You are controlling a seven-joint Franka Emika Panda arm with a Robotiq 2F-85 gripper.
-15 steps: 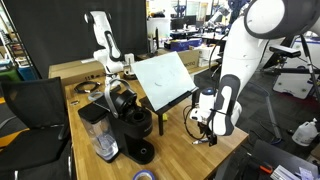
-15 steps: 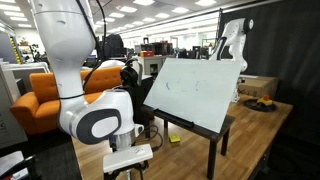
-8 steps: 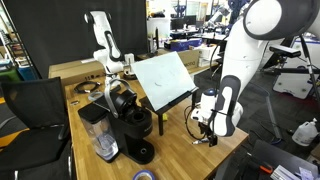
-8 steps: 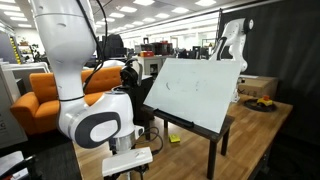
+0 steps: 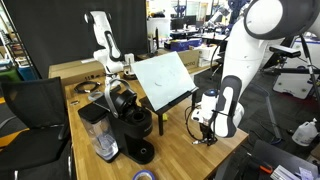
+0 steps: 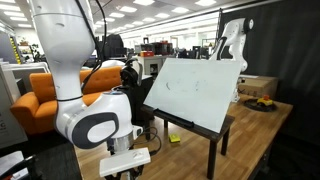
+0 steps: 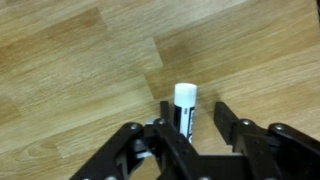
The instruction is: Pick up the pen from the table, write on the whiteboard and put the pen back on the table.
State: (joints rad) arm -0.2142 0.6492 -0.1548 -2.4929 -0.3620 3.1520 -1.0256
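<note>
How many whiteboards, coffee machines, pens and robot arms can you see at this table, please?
Whiteboard: 1
Coffee machine: 1
Pen: 1
Robot arms: 2
Total: 5

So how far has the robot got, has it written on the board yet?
Nothing is finished yet. In hand: the pen rests on the table, with the gripper fingers on either side of it and a gap showing on one side, so it isn't gripped. The whiteboard shows no clear writing. Left to do: grip and lift the pen, write on the board, put the pen back.
</note>
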